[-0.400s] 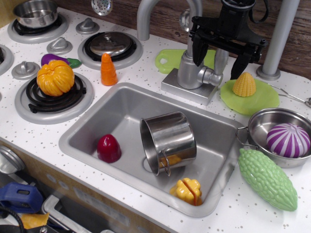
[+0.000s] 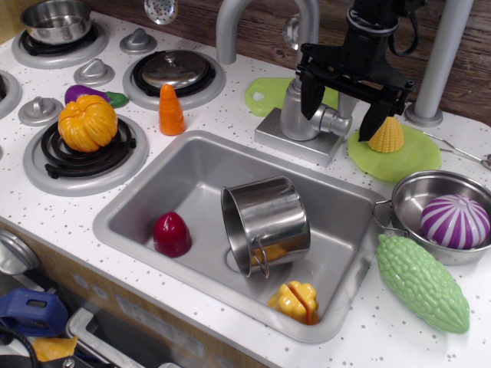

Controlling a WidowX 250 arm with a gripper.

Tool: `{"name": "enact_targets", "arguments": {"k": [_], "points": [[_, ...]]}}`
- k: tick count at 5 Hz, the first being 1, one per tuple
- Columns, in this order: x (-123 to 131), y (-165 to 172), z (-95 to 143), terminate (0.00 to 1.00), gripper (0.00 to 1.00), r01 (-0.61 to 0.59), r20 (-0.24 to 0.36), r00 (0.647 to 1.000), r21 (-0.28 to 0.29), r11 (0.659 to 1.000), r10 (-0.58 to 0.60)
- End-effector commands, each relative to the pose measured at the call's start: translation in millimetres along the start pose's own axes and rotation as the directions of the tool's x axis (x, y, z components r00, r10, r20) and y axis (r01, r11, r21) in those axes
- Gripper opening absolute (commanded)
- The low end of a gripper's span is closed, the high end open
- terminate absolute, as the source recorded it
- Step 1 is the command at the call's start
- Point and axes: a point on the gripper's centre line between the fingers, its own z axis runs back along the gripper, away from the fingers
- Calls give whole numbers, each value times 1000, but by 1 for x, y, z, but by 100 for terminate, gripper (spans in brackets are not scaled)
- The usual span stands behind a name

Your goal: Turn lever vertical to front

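Note:
The silver faucet column (image 2: 298, 111) stands behind the sink, with its curved spout (image 2: 230, 23) arching to the left. The lever (image 2: 346, 104) is a short silver paddle that stands upright from a round pivot (image 2: 334, 121) on the column's right side. My black gripper (image 2: 341, 112) hangs from above with its jaws open. One finger (image 2: 310, 98) is left of the lever and the other (image 2: 369, 123) is right of it, so the lever stands between them. The lever's upper part is hidden behind the gripper body.
The sink (image 2: 153, 199) holds a tipped steel pot (image 2: 267, 221), a red toy (image 2: 171, 234) and a yellow toy (image 2: 294, 300). A corn piece (image 2: 386, 133) on a green plate (image 2: 414, 157) sits just right of the gripper. A grey post (image 2: 439, 61), a bowl with an onion (image 2: 454, 221) and a green gourd (image 2: 422, 282) are at the right.
My gripper has dropped a little lower and shifted slightly left, so its open fingers now reach further down on both sides of the lever. The lever has not visibly moved.

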Motion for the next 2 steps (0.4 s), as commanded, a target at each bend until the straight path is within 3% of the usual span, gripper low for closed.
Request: {"name": "enact_targets", "arguments": {"k": [1,2], "points": [[29,12,34,0,100,-38,145,989,7,999,36],[43,8,44,0,100,-20,155,988,-11,1000,22]]}}
